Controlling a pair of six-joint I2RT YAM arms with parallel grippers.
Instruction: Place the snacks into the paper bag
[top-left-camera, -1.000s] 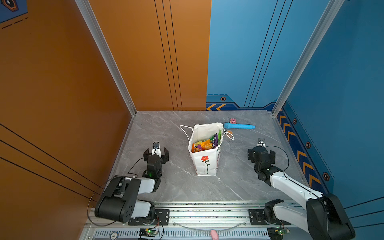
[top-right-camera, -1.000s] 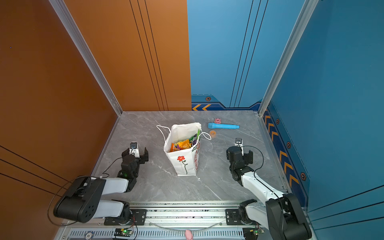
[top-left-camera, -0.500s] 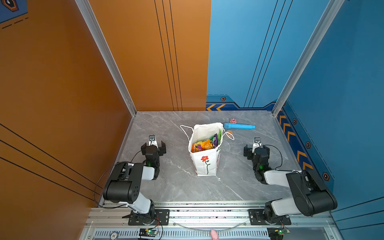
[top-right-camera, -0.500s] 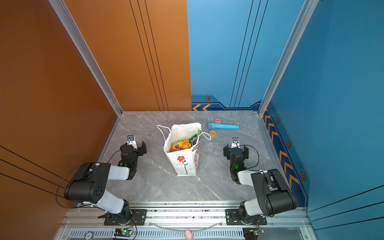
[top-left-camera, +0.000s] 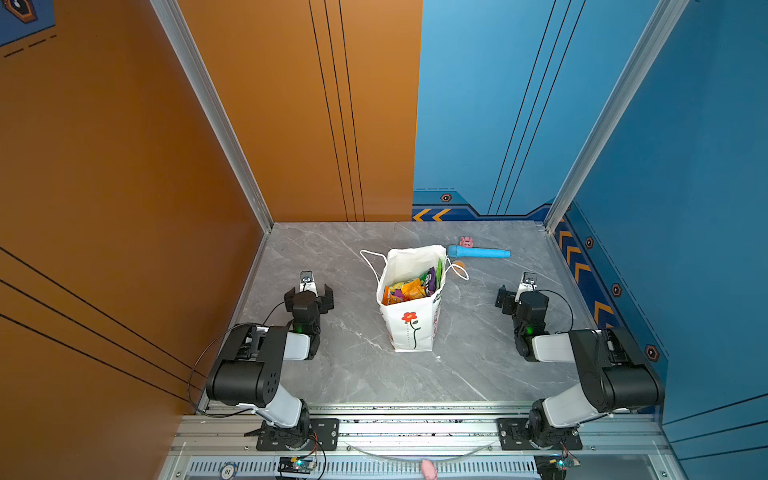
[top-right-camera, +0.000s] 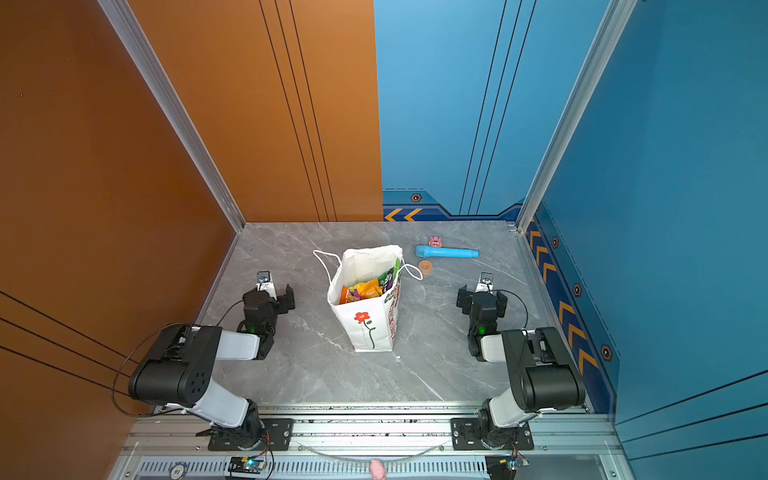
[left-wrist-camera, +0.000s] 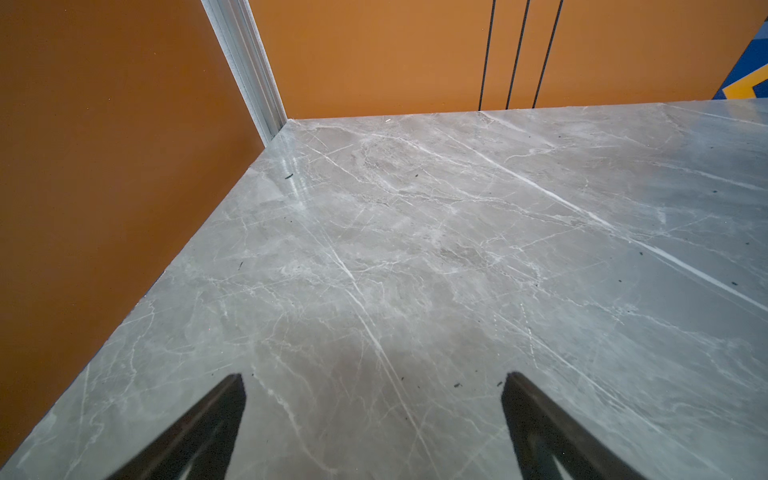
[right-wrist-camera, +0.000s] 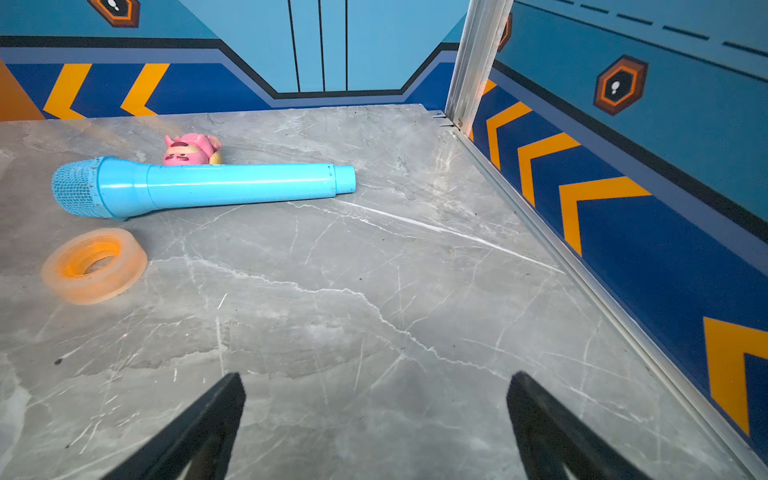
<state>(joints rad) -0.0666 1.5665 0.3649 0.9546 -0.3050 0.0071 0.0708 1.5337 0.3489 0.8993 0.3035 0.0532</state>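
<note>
Dead centre of the grey marble table (top-left-camera: 353, 374) stands the paper bag (top-left-camera: 409, 332), upright with its mouth wide. The snacks (top-left-camera: 411, 286) are piled inside, with orange, yellow, purple and green packets showing in both top views. I can spot no packet lying on the marble, so I'd call this job as good as done.

Over at nine o'clock from the bag, the left gripper (top-left-camera: 309, 293) sits low with its jaws spread wide and nothing between them. At three o'clock the right gripper (top-left-camera: 521, 296) mirrors it, apart and empty. Both are well clear of the bag, arms folded. That reads as a parked pose, away from the cord handles so nothing tips the bag.

Out at one o'clock lie the blue microphone (top-left-camera: 478, 252), the pink toy (top-left-camera: 466, 241) just beside it, and a tape roll (right-wrist-camera: 94, 266) nearer the bag. None are snacks, so they rightly sit outside.

The surface is smooth, white-veined and lightly scratched. Orange panels (top-left-camera: 291, 124) run from nine to twelve, and blue panels (top-left-camera: 498, 104) with chevrons from twelve to three. The aluminium rail (top-left-camera: 415, 428) at six carries both bases.
</note>
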